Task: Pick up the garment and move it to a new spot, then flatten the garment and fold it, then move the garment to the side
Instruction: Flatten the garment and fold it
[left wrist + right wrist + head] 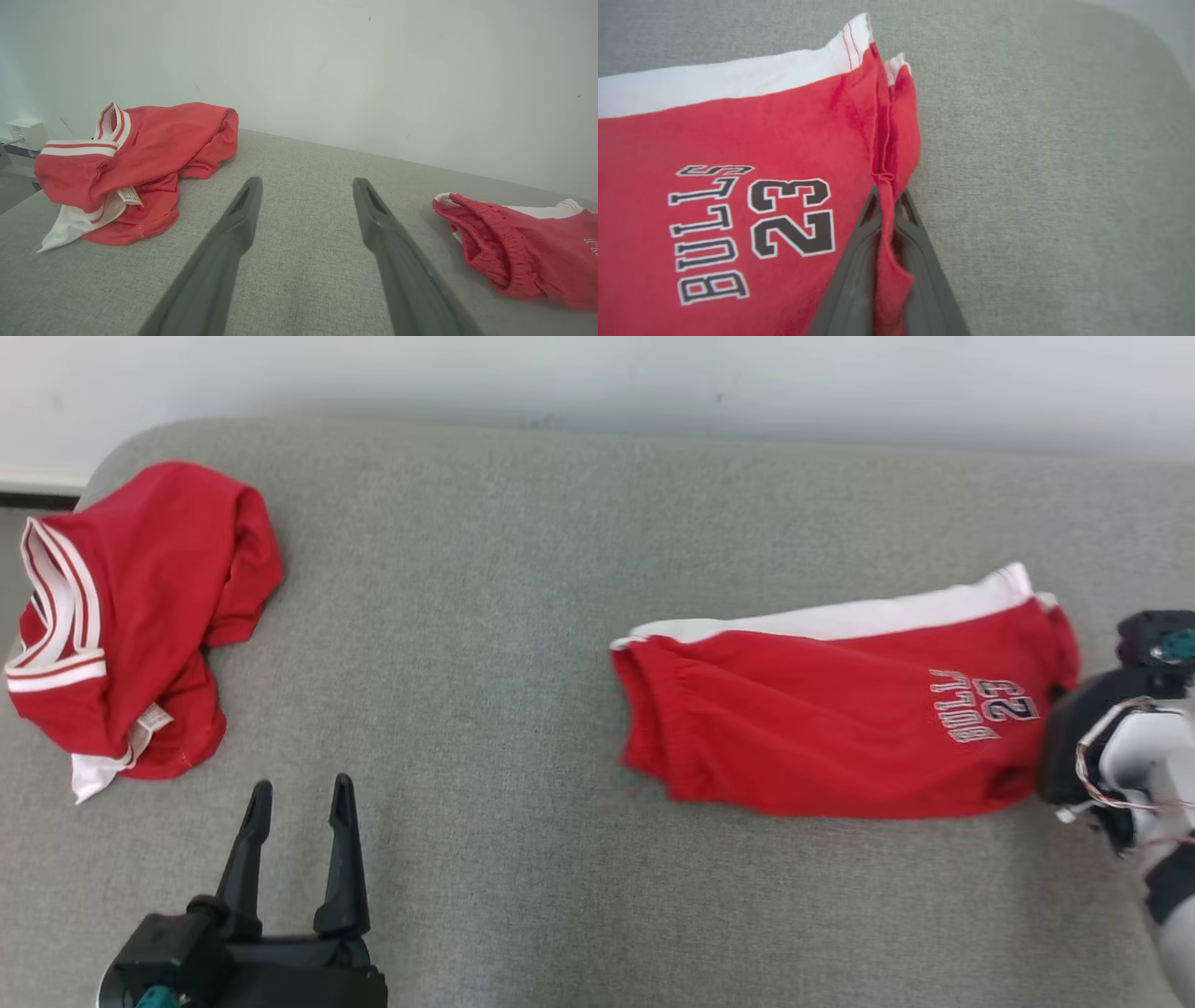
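The garment (pixel 822 728), red shorts with a white side band and "BULLS 23" printed on them, lies folded flat at the right of the grey cushion (pixel 467 616). My right gripper (pixel 888 196) is shut on a pinched ridge of red cloth at the garment's (pixel 738 140) right edge, and the fabric runs between its two fingers. In the head view the right wrist (pixel 1088 737) sits against that same edge. My left gripper (pixel 301 786) rests open near the front left, apart from both cloths. Between its spread fingers is bare cushion, with the garment's waistband end (pixel 528 252) to the right.
A second red garment (pixel 140 607) with red-and-white striped trim lies crumpled at the cushion's far left corner (pixel 154 140). A pale wall (pixel 597 383) runs behind the cushion. Grey cushion stretches between the two cloths and along the front.
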You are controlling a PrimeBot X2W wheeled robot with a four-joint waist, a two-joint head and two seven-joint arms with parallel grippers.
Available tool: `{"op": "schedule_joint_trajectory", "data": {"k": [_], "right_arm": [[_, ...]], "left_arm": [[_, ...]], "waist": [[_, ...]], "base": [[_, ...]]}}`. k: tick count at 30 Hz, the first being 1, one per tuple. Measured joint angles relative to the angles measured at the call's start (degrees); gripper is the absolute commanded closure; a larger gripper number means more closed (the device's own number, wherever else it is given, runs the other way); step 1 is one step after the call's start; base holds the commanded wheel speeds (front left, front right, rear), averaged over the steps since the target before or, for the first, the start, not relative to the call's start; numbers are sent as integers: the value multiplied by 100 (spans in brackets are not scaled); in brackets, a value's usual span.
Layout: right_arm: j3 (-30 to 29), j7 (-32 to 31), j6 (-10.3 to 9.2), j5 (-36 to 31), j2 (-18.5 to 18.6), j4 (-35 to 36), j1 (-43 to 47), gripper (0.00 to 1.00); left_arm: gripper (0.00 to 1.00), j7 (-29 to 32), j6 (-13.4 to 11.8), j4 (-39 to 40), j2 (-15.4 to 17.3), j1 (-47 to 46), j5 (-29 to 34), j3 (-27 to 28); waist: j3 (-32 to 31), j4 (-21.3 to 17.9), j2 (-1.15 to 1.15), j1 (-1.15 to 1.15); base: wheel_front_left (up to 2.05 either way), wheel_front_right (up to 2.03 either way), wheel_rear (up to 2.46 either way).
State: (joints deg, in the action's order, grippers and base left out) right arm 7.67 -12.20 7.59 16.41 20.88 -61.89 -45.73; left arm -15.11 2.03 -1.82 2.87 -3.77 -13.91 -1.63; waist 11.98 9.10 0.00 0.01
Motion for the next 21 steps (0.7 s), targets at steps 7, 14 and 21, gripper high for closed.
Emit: {"op": "schedule_joint_trajectory", "data": {"k": [7, 14, 21], "right_arm": [[-170, 323, -1, -602, 672, 76, 125, 100], [-207, 312, -1, -965, 616, 552, 190, 100], [341, -219, -1, -855, -171, 1430, 420, 100]], "left_arm": [[0, 0, -47, -9, 1, 175, -41, -25], [0, 0, -62, -29, 2, 263, -45, -79], [0, 0, -74, -53, 1, 383, -38, -75]], "waist": [[-265, -202, 0, 0], [-471, -353, 0, -1], [-666, -422, -1, -1]], "base": [[0, 0, 0], [0, 0, 0], [0, 0, 0]]}}
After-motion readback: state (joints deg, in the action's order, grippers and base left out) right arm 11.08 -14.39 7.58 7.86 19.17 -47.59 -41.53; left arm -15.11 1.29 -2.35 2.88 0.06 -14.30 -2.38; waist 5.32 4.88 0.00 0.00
